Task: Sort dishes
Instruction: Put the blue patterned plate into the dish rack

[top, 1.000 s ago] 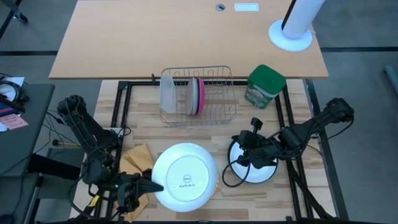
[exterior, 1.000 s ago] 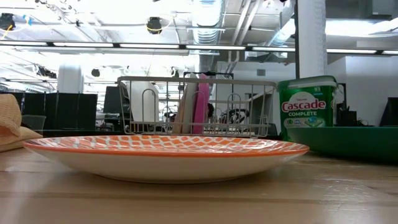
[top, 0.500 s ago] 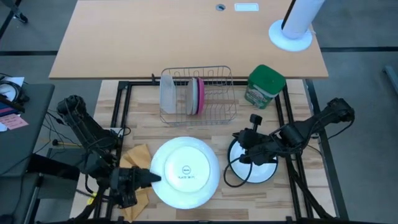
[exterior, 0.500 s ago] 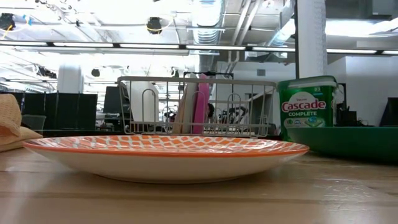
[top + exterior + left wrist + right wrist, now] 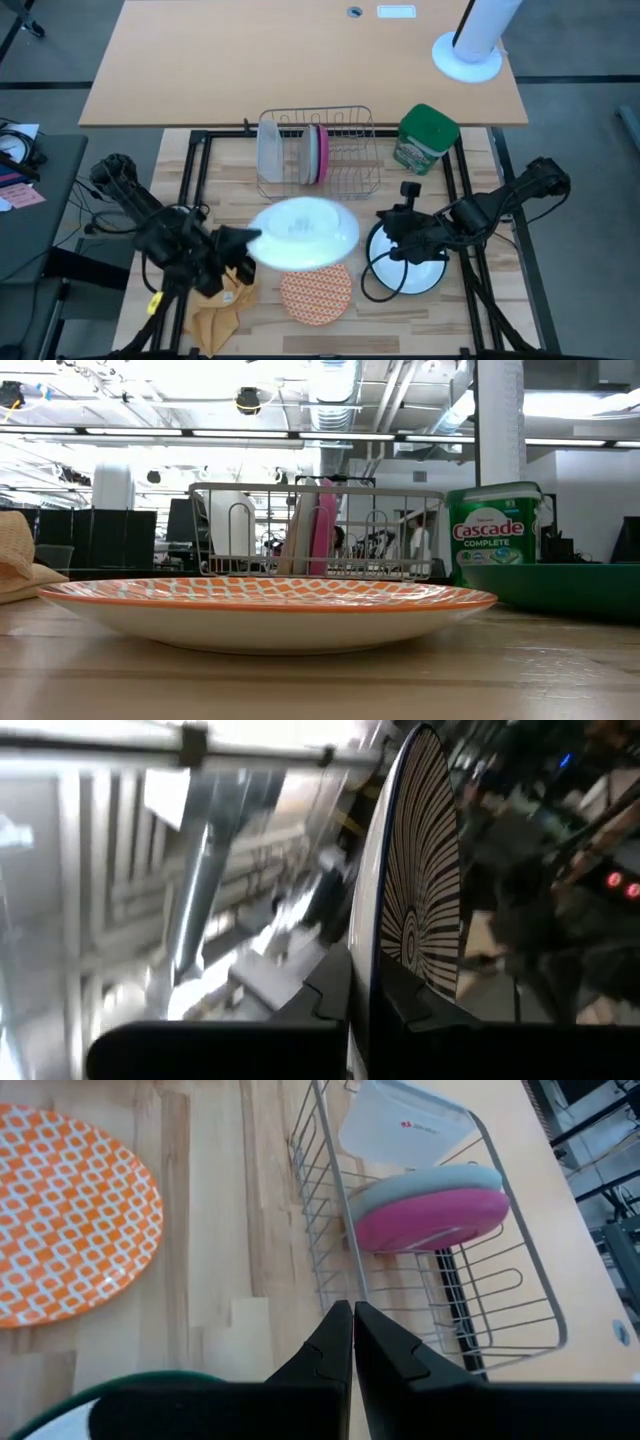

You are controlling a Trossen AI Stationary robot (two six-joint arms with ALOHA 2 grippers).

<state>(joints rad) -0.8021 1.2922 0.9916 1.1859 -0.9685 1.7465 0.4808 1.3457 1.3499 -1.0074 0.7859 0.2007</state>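
Left gripper clamped on the rim of a large white plate, carried above the wooden slat table between the wire dish rack and the orange-and-white patterned plate; seen edge-on past the dark fingers in the left wrist view, with a fine radiating line pattern on one face and a smooth glossy white on the other. Right gripper pinched shut with nothing between its fingers, poised over a white plate with a dark green rim lying flat on the table's right side. Lying flat on the light planks, the round patterned plate, covered in a small orange lattice on white, shallow and wide with an orange edge in the low view. Standing on edge in the rack of thin chrome wire, a pale grey plate against a magenta-pink plate, both matte and round, beside a frosted translucent container with a small red mark too small to read. Right of the rack, a green canister with a green lid, labelled "Cascade Complete". Crumpled beside the left arm, a mustard-yellow cloth.
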